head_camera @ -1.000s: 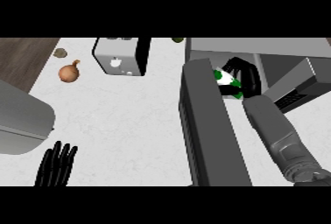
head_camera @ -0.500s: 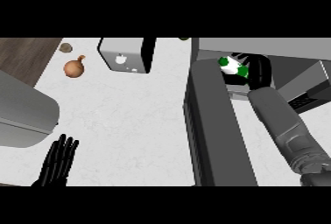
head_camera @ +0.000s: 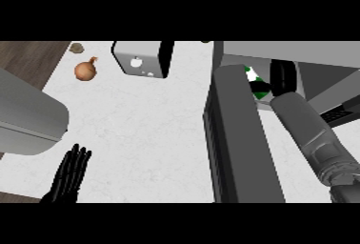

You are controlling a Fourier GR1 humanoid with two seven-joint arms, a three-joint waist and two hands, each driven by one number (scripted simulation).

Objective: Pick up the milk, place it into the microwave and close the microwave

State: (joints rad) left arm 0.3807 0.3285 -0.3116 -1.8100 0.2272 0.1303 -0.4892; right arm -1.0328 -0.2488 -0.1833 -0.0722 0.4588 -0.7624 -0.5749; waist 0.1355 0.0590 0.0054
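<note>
The milk (head_camera: pixel 255 82), a green and white carton, is inside the open microwave (head_camera: pixel 309 53) at the upper right. My right hand (head_camera: pixel 283 76) reaches into the cavity just right of the carton, and a dark thumb lies across the carton's lower part, so the hand is curled on it. The grey right forearm (head_camera: pixel 309 136) lies over the counter in front of the cavity. The microwave door (head_camera: pixel 239 143) stands open, a long dark slab pointing toward me. My left hand (head_camera: pixel 69 175) rests open at the lower left, fingers straight.
A grey toaster-like box (head_camera: pixel 144 59) stands at the back centre, with a brown onion (head_camera: pixel 85 70) left of it. A large grey rounded appliance (head_camera: pixel 28 121) fills the left edge. White counter (head_camera: pixel 141 133) lies between it and the door.
My right hand has carried the milk further up and deeper into the microwave cavity. The left hand has stayed open at the lower left.
</note>
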